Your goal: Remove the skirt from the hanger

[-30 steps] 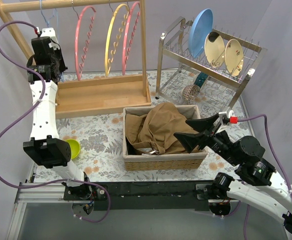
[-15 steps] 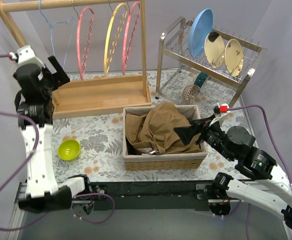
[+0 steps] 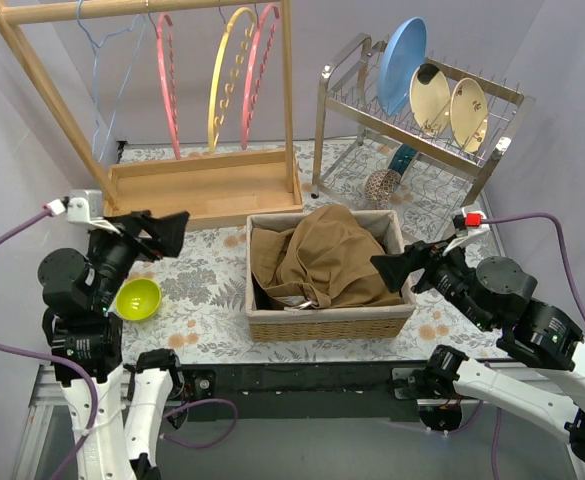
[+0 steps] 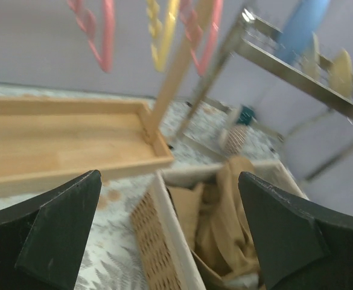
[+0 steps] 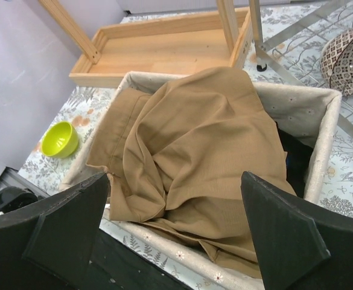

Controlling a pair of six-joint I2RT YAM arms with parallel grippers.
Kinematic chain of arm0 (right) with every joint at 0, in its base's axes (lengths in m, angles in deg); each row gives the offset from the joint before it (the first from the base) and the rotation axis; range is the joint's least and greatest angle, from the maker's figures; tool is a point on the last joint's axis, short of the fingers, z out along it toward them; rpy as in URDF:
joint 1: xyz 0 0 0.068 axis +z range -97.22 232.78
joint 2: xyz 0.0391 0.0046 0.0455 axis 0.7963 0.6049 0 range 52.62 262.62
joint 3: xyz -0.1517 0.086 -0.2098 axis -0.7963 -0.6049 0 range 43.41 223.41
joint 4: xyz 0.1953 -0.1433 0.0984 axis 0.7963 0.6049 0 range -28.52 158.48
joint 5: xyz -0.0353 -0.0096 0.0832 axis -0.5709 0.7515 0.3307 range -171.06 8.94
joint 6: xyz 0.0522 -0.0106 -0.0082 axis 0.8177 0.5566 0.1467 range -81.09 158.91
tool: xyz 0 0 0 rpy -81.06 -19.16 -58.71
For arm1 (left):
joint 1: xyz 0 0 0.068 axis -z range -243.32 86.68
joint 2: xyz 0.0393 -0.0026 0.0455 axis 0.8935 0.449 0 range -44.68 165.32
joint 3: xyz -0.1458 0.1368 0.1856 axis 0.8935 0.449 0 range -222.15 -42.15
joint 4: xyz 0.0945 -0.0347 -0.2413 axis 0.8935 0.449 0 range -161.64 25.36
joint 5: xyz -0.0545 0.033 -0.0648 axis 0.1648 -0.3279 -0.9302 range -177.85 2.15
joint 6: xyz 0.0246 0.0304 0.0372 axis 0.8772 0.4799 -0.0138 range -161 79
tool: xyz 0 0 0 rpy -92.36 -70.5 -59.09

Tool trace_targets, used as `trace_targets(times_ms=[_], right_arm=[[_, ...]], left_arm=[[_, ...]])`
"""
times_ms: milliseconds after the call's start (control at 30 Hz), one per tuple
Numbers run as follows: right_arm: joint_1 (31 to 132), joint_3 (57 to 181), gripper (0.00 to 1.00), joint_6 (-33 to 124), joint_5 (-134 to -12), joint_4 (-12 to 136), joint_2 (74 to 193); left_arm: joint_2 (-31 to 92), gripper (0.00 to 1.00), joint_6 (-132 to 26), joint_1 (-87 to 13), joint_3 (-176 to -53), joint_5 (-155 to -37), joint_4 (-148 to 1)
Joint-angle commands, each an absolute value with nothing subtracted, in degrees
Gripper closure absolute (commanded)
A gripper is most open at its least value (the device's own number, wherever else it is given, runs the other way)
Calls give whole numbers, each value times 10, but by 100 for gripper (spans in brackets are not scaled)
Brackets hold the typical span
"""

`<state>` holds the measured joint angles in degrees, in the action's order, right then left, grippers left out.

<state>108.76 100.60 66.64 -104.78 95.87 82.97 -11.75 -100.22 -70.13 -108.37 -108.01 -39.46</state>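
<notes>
The tan skirt (image 3: pixel 322 255) lies crumpled in the wicker basket (image 3: pixel 327 322), free of any hanger. A thin light-blue wire hanger (image 3: pixel 96 100) hangs bare on the wooden rail at the back left. My left gripper (image 3: pixel 167 232) hovers high at the front left, open and empty, pointing towards the basket. In the left wrist view the gripper (image 4: pixel 169 178) frames the skirt (image 4: pixel 230 211) and the basket's corner. My right gripper (image 3: pixel 392 265) is open and empty beside the basket's right end. In the right wrist view that gripper (image 5: pixel 175 178) is above the skirt (image 5: pixel 194 145).
A wooden clothes rack with a tray base (image 3: pixel 202 185) stands at the back, carrying pink (image 3: pixel 167 80) and yellow (image 3: pixel 230 70) ring hangers. A metal dish rack (image 3: pixel 422 130) with plates is at the back right. A green bowl (image 3: pixel 138 298) sits under my left arm.
My left arm has swung away from the rail to the front left, and its gripper has opened. The blue hanger stays on the rail. My right arm has drawn back slightly.
</notes>
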Motion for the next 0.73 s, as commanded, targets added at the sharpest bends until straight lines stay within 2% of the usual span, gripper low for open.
trace_targets(times_ms=[0, 267, 700], right_arm=[[1090, 1043, 2, 657, -1061, 958, 823], [1090, 1067, 2, 645, -1055, 947, 822], [1090, 1069, 3, 639, -1036, 919, 830]], left_arm=[[-147, 2, -1063, -684, -994, -1278, -468], [-181, 2, -1046, -645, -969, -1307, -476], [-174, 2, -1056, -642, -984, -1308, -480]])
